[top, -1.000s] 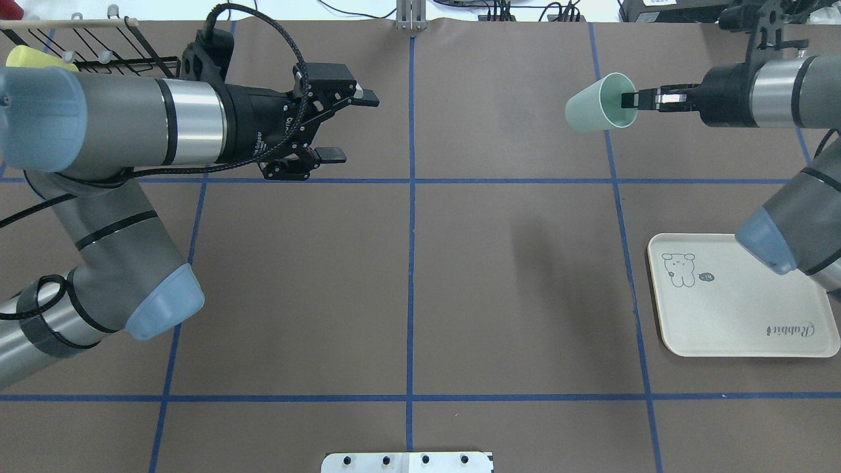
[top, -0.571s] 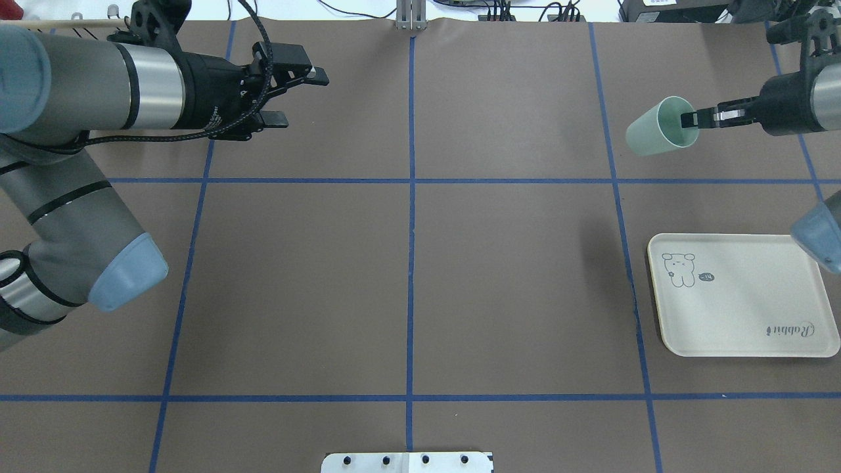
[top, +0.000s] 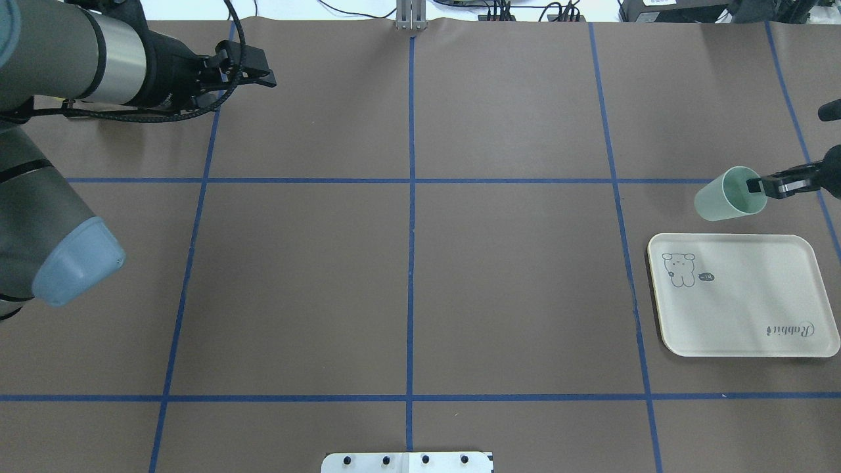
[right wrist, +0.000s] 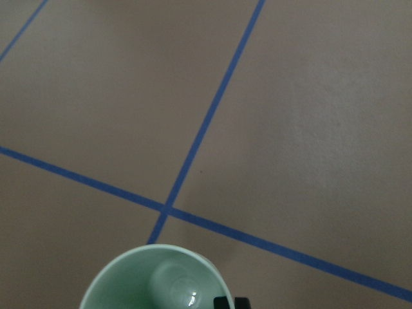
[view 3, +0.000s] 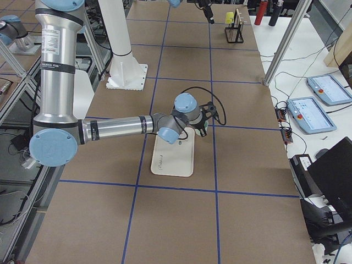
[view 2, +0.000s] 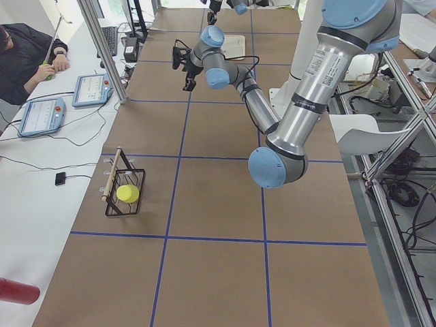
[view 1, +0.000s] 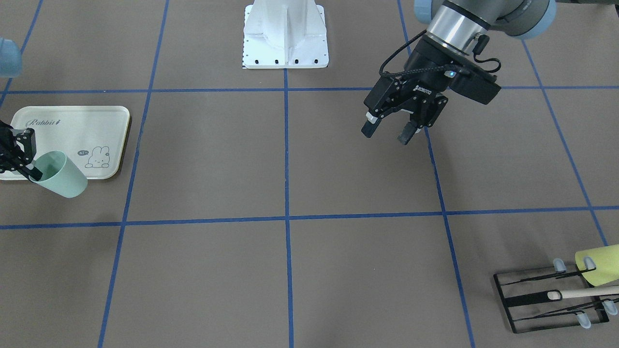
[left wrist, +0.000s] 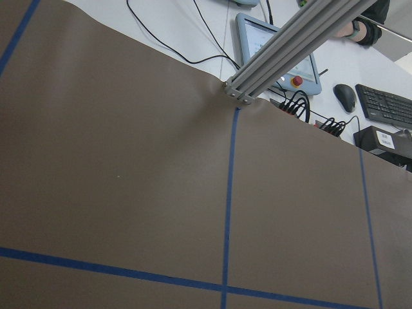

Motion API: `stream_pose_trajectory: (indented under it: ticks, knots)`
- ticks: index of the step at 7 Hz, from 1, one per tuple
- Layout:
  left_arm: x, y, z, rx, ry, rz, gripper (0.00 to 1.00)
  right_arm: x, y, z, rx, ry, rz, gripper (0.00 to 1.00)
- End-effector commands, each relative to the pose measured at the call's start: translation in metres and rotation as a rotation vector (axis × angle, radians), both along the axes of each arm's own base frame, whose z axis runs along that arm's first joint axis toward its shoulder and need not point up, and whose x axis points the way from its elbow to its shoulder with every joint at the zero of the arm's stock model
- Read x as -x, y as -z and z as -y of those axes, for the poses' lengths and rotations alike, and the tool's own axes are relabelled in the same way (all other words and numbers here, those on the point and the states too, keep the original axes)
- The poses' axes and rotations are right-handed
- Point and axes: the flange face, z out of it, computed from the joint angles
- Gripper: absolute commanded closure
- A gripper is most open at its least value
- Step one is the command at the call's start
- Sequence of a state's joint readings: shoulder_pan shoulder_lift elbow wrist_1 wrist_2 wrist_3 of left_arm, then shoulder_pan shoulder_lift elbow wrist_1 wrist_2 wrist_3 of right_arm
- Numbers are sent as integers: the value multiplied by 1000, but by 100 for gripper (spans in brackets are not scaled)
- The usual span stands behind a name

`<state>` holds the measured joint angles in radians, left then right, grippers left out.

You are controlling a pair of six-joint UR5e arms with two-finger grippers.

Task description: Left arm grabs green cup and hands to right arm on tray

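Shifted right and toward the tray [top: 742, 309] since a second ago: green cup [top: 729, 195], tilted, just beyond its far rim. Pinched at the lip by right gripper [top: 765, 185], one finger inside; left gripper [view 1: 387, 134] withdrawn, spread open, empty.

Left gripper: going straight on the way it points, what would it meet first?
Likely just the bare table cover; the left gripper tilts down toward it, and nothing else lies ahead. Depth unclear.
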<state>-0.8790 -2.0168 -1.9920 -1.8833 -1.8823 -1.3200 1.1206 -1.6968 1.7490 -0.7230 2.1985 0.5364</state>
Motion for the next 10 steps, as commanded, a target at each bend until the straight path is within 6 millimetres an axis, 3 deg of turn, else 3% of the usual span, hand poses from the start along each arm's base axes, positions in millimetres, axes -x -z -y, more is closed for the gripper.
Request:
stream_pose_trajectory:
  ticks: [1,2,5,10]
  knots:
    - [16,-32,6,-33,-17,99,0,2,-9,-24,45,60,-61,100]
    - [26,-43,11,-54,-19,137,0,9,-4,-34,94,85,-88,100]
    - [43,-72,18,-67,-26,208,0,9,-34,-66,94,166,-154,100]
    - [55,-87,22,-57,-19,235,0,27,-45,-75,94,207,-186,100]
